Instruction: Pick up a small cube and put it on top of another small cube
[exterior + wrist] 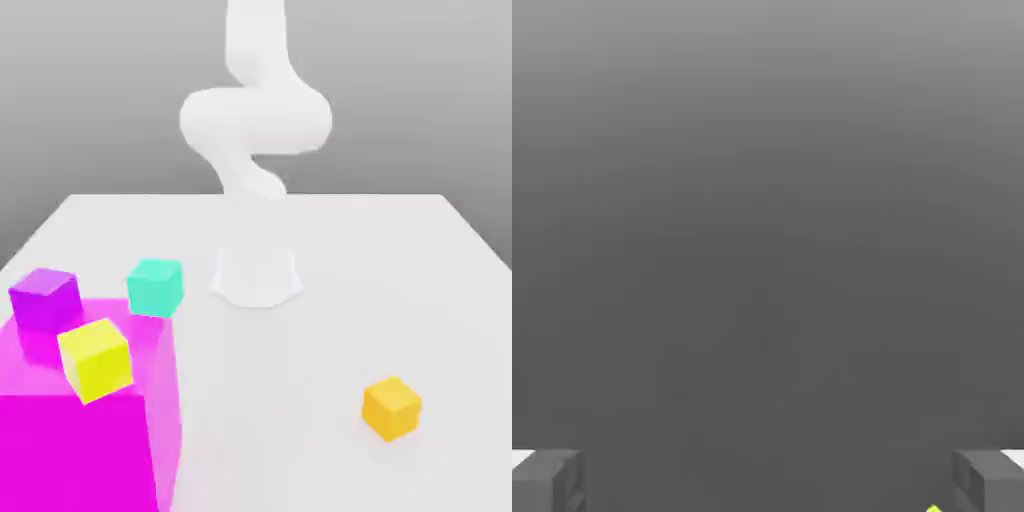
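A white bench (330, 250) sits before a plain grey backdrop, the white arm (255, 120) rising from its middle. The orange-yellow cube (391, 408) lies alone toward the exterior view's right, well apart from the rest. A lemon-yellow cube (95, 358) rests on a big magenta block (90, 450); purple (45, 298) and teal (155, 286) cubes stand nearby. The hand (768, 480) is spread wide, holding nothing.

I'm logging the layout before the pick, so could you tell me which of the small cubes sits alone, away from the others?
The orange-yellow cube, alone toward the exterior view's right. The purple cube, teal cube and lemon-yellow cube cluster at the left.
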Controlling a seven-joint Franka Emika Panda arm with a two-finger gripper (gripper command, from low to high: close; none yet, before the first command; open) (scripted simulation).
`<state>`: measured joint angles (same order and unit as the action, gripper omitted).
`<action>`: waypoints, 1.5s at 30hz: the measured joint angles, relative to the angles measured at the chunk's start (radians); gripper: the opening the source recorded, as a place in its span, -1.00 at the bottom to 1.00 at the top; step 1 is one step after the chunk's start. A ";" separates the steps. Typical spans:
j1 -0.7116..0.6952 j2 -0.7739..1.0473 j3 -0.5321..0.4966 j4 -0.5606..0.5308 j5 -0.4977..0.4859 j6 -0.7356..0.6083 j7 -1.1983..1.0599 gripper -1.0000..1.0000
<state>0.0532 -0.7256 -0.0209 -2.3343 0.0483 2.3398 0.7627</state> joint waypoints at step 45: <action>0.393 1.034 0.044 -0.351 -0.107 0.656 0.051 -1.00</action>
<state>0.4458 0.3087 0.0232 -2.6857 -0.0587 2.9958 0.8137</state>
